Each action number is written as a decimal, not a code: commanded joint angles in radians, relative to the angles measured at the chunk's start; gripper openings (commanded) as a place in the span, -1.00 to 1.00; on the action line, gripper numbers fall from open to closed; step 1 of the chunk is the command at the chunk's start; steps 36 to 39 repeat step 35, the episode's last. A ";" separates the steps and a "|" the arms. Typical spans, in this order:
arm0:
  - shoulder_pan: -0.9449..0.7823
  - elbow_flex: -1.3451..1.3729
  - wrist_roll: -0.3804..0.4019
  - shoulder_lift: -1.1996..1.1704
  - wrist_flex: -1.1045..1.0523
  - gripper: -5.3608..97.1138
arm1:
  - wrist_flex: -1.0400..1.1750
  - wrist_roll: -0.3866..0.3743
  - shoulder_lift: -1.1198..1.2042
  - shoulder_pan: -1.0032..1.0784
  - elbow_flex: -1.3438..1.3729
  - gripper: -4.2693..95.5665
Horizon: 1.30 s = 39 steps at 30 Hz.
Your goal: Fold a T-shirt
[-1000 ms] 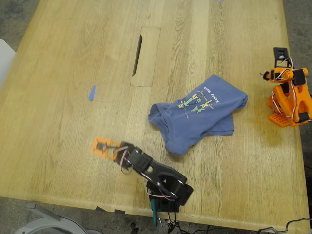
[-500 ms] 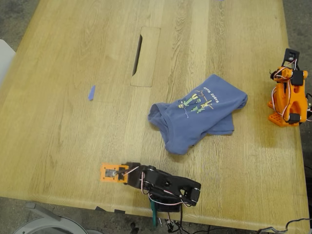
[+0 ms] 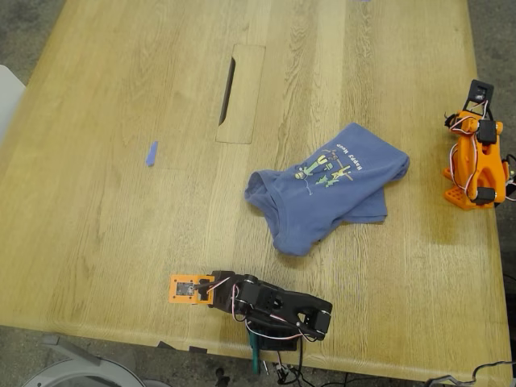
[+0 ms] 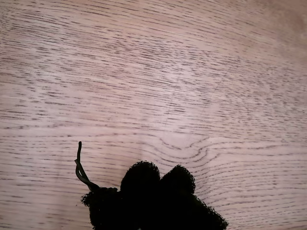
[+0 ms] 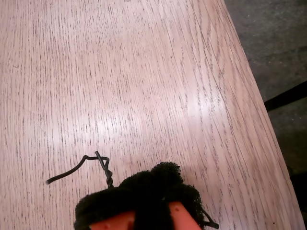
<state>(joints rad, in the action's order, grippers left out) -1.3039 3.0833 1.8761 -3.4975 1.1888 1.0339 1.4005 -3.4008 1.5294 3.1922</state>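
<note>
The slate-blue T-shirt (image 3: 329, 187) lies bunched and partly folded right of the table's middle in the exterior view, its green-yellow print facing up. My first gripper (image 4: 158, 179) has its black padded tips together over bare wood. My second gripper (image 5: 153, 179) also has its padded tips together, over wood near a table edge. Neither wrist view shows the shirt. In the exterior view a black arm (image 3: 278, 305) lies flat along the front edge, and an orange arm (image 3: 477, 161) stands folded at the exterior view's right edge. Both are apart from the shirt. Which arm is first I cannot tell.
A long cable slot with its cover (image 3: 240, 93) sits in the wooden table (image 3: 105, 201) behind the shirt. A tiny blue scrap (image 3: 151, 153) lies toward the exterior view's left. The floor (image 5: 273, 43) shows past the table edge in the second wrist view.
The black arm has dropped flat and swung its gripper toward the front edge. The orange arm has folded back toward the right edge. The shirt has not moved.
</note>
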 commanded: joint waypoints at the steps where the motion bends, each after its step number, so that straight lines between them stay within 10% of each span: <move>1: -0.067 -0.017 -0.008 -0.112 0.057 -0.90 | -0.017 0.008 -0.008 0.021 0.052 -0.91; 14: -0.153 -0.017 0.002 -0.112 0.097 -0.90 | 0.135 0.041 -0.008 0.021 0.074 -0.91; 18: -0.161 -0.017 -0.006 -0.112 0.239 -0.90 | 0.221 0.189 -0.008 0.074 0.074 -0.80; 22: -0.146 -0.017 0.011 -0.110 0.239 -0.89 | 0.202 0.092 -0.008 0.084 0.074 -0.81; 25: -0.141 -0.017 -0.020 -0.110 0.239 -0.89 | 0.222 0.270 -0.005 0.084 0.074 -0.81; 39: -0.143 -0.017 0.034 -0.110 0.239 -0.89 | 0.222 0.273 -0.005 0.178 0.074 -0.81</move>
